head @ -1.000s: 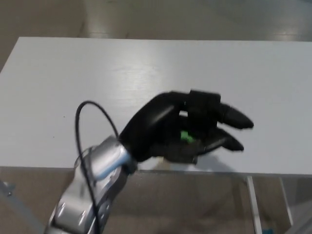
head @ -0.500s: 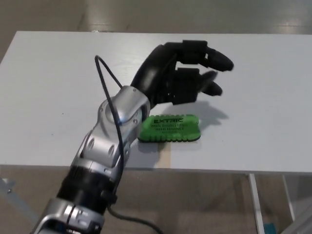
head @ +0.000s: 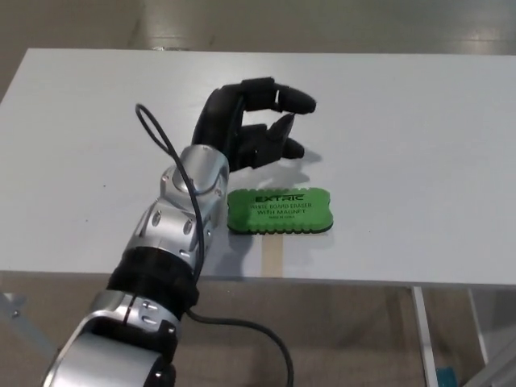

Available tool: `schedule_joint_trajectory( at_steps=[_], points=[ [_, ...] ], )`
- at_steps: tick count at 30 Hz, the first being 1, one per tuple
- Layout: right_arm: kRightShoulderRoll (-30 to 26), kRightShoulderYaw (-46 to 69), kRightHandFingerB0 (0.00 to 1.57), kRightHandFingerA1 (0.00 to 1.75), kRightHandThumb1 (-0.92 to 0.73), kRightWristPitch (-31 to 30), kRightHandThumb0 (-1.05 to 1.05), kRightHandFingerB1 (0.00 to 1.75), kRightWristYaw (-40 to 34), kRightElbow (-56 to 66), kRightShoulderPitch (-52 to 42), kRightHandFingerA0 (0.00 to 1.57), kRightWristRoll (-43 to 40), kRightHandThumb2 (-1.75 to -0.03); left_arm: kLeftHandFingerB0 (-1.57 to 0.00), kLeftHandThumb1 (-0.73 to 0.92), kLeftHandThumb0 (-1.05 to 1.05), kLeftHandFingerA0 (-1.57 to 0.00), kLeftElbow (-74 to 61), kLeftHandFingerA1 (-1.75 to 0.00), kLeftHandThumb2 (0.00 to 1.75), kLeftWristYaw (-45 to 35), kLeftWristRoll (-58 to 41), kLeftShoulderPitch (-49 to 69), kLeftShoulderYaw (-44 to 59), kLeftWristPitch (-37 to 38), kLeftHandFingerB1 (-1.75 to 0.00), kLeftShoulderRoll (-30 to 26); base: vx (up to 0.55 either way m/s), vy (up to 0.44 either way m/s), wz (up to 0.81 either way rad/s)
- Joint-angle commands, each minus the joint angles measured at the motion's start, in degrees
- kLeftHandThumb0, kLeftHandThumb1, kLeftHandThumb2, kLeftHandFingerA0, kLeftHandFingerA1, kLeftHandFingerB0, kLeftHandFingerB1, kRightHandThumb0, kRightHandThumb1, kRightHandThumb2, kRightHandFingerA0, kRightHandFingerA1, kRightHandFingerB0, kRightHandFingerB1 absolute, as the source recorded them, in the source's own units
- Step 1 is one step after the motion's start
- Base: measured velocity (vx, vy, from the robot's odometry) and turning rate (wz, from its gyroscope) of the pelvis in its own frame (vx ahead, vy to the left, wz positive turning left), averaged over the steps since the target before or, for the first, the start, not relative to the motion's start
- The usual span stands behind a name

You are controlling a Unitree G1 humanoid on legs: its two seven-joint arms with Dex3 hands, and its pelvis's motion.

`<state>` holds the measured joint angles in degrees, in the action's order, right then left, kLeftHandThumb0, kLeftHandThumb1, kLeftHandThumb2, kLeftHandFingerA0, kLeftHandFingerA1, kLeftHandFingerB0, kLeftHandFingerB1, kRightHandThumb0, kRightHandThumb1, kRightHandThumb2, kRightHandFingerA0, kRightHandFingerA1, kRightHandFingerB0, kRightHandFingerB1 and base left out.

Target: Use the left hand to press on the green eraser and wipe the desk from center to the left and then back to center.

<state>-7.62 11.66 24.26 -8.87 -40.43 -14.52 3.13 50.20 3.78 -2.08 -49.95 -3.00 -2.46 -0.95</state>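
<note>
The green eraser (head: 280, 211) lies flat on the white desk (head: 419, 145) near its front edge, black print facing up. My left hand (head: 250, 129) hovers just behind the eraser and a little to its left, not touching it. Its fingers are apart and loosely curled, holding nothing. The silver forearm (head: 181, 218) runs from the bottom left up to the hand, passing the eraser's left end. My right hand does not show.
A strip of tan tape (head: 273, 260) marks the desk's front edge right below the eraser. A black cable (head: 165, 149) loops off my left wrist. The floor lies beyond the desk's front edge.
My left hand came off the eraser, sank, then drew back to the left. The eraser, covered a second ago, now lies uncovered. The camera also shifted.
</note>
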Motion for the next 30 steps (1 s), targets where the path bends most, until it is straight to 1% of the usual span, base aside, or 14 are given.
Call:
schedule_joint_trajectory(
  at_steps=[1,5,9,10,12,13,15,16,25,30],
  points=[
    [0.62,0.34,0.52,0.53,-0.70,0.94,-0.23,0.47,1.09,-0.58,-0.23,0.70,-1.79,-0.60,-0.86,0.88,-0.15,-0.90,3.29,-0.94,0.66,3.92,2.36,0.58,0.53,4.55,-0.88,1.72,0.00,0.000,0.00],
    [0.57,0.18,0.52,0.53,-0.70,0.26,-0.23,0.47,1.57,0.14,-0.47,0.69,-1.82,-0.60,-0.87,0.88,-0.15,-0.91,3.56,-0.97,0.66,3.31,3.75,3.10,-0.71,5.82,-0.86,2.65,0.00,0.000,0.00],
    [0.67,0.16,0.52,0.53,-0.70,-0.77,-0.23,0.47,1.87,0.96,-0.69,0.70,-2.08,-0.60,-0.87,0.87,-0.15,-0.90,4.10,-0.95,0.67,2.37,5.39,5.02,-2.79,6.84,-0.84,3.32,0.00,0.000,0.00],
    [0.75,0.25,0.53,0.53,-0.71,-0.79,-0.23,0.48,2.16,1.21,-0.80,0.70,-2.44,-0.60,-0.87,0.84,-0.16,-0.91,4.14,-0.90,0.66,2.92,6.35,5.59,-3.75,6.89,-0.84,3.60,0.00,0.000,0.00],
    [0.88,0.38,0.53,0.54,-0.71,-0.63,-0.24,0.48,2.72,1.36,-0.85,0.70,-3.05,-0.60,-0.88,0.84,-0.17,-0.92,4.05,-0.89,0.65,4.06,7.89,6.56,-5.30,6.90,-0.84,4.09,0.00,0.000,0.00],
    [0.78,0.37,0.53,0.54,-0.71,-0.50,-0.24,0.48,2.91,1.15,-0.73,0.70,-3.14,-0.60,-0.87,0.84,-0.18,-0.91,3.82,-0.85,0.64,4.07,8.00,7.05,-5.73,6.91,-0.83,4.35,0.00,0.000,0.00],
    [0.63,0.37,0.53,0.54,-0.71,-0.36,-0.24,0.48,3.13,0.91,-0.59,0.70,-3.20,-0.60,-0.87,0.84,-0.18,-0.91,3.56,-0.85,0.64,3.96,8.02,7.56,-6.15,6.97,-0.83,4.66,0.00,0.000,0.00],
    [0.66,0.46,0.54,0.54,-0.72,-0.28,-0.24,0.49,3.23,0.88,-0.59,0.70,-3.37,-0.60,-0.88,0.84,-0.18,-0.92,3.39,-0.82,0.65,4.19,8.14,7.92,-6.32,6.95,-0.81,4.88,0.00,0.000,0.00],
    [0.63,0.43,0.55,0.53,-0.72,-0.13,-0.24,0.49,2.77,0.51,-0.31,0.70,-3.02,-0.60,-0.90,0.84,-0.19,-0.92,3.48,-0.82,0.65,5.23,8.90,11.78,-6.97,8.72,-0.76,5.46,0.00,0.000,0.00],
    [0.62,0.36,0.55,0.53,-0.72,-0.31,-0.24,0.49,2.96,0.93,-0.63,0.70,-3.05,-0.60,-0.90,0.84,-0.19,-0.91,4.11,-0.82,0.64,5.49,8.14,14.03,-6.53,10.01,-0.79,5.56,0.00,0.000,0.00]
  ],
)
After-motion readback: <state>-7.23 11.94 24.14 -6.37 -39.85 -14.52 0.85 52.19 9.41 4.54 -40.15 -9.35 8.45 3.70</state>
